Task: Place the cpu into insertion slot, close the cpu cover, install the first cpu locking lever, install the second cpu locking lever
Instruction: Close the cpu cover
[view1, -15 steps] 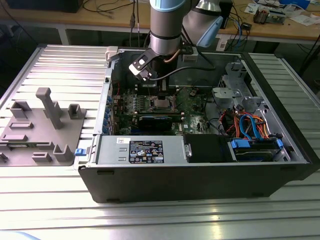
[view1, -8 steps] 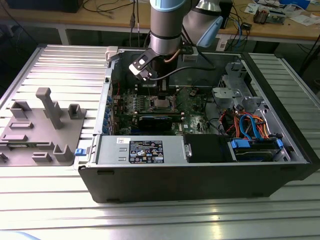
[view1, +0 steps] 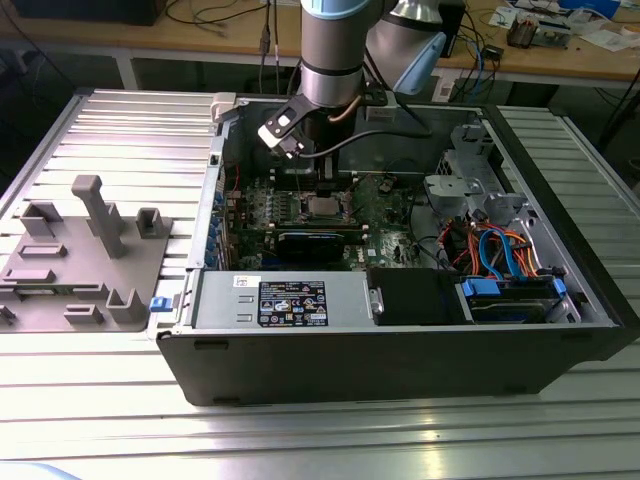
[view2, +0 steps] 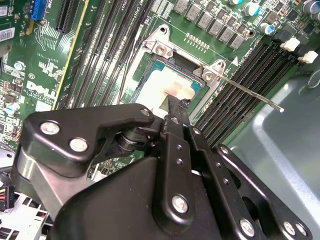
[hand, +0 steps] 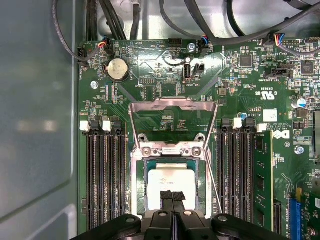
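Cpu (hand: 171, 177) in insertion slot (hand: 139, 186), end effector (hand: 173, 196) over it, memory slots (hand: 105, 180) flanking.

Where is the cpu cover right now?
In the first wrist view, the cpu cover is swung open, hinged at the edge of the insertion slot farthest from the gripper; the cpu lies in the slot.

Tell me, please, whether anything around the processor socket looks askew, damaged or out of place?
Nothing looks damaged or askew. The small square silver-grey chip lies flat and square in the metal-rimmed square socket; the silvery hinged frame plate is flipped open, and a thin metal lever sticks out unlatched.
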